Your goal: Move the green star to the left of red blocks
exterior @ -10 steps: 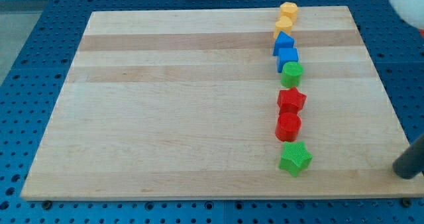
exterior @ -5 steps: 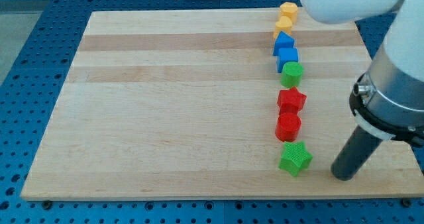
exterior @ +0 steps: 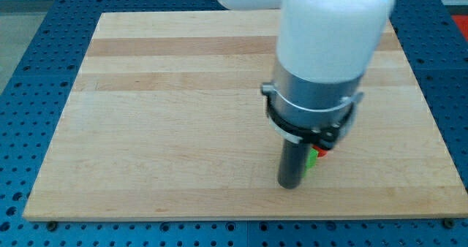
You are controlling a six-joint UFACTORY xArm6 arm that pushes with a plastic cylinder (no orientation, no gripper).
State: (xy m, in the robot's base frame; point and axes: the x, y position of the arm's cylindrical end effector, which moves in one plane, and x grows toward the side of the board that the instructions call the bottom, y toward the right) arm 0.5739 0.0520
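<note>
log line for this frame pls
tip: on board, near bottom edge | green block: sliver visible right of tip | red block: sliver visible | other blocks: hidden by arm | contact: cannot tell

Tip (exterior: pixel 290 186): on the counter (exterior: pixel 168 123), toward the view's bottom right.
Green block (exterior: pixel 311 158): just right of the tip, mostly hidden.
Red block (exterior: pixel 322 152): right of green, mostly hidden.

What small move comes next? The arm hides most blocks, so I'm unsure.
Probably swing my tip round to the view's right of the green block; it sits on that block's left, so pushing leftward would miss. A red block shows beside.
</note>
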